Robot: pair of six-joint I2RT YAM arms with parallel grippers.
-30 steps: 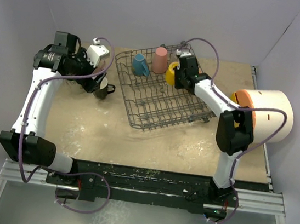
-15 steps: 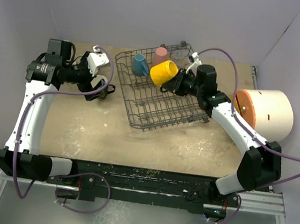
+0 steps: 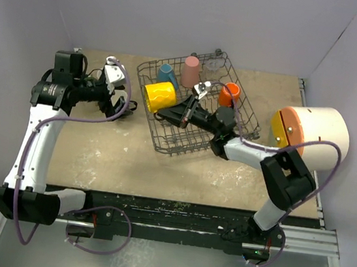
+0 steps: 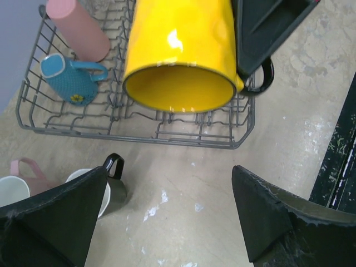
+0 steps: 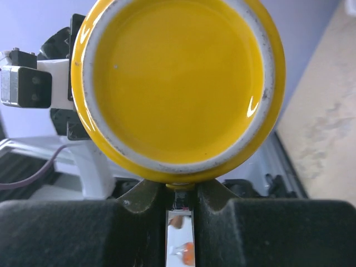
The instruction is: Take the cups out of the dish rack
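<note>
While clamped by its handle in the right pincer [image 3: 180, 112], lying on its side in the air just left of centre in the top view: the yellow mug [image 3: 159, 96], mouth turned toward the left arm, over the left rim of the dish rack [image 3: 189, 149]. From the right wrist, only its base in sight, both fingers pressed onto the handle at the bottom of the frame. Left pincer [image 4: 169, 172] wide apart and holding nothing, high over the bench [image 4: 194, 183].

Out on the bench, lower left of the left wrist view: black mug [image 4: 111, 189] and pale pink mug [image 4: 22, 167] cut by the edge. Left in the rack, upper centre of the top view: blue mug [image 3: 166, 74], pink tumbler [image 3: 190, 71], clear glass [image 3: 212, 63], orange mug [image 3: 229, 94].

Likely trouble: gripped by the handle alone, could swing or slip and drop onto the wires. Could also clip the rack's raised side if lowered too soon, knock the parked mugs if set down close, or run into the open left fingers straight ahead.
</note>
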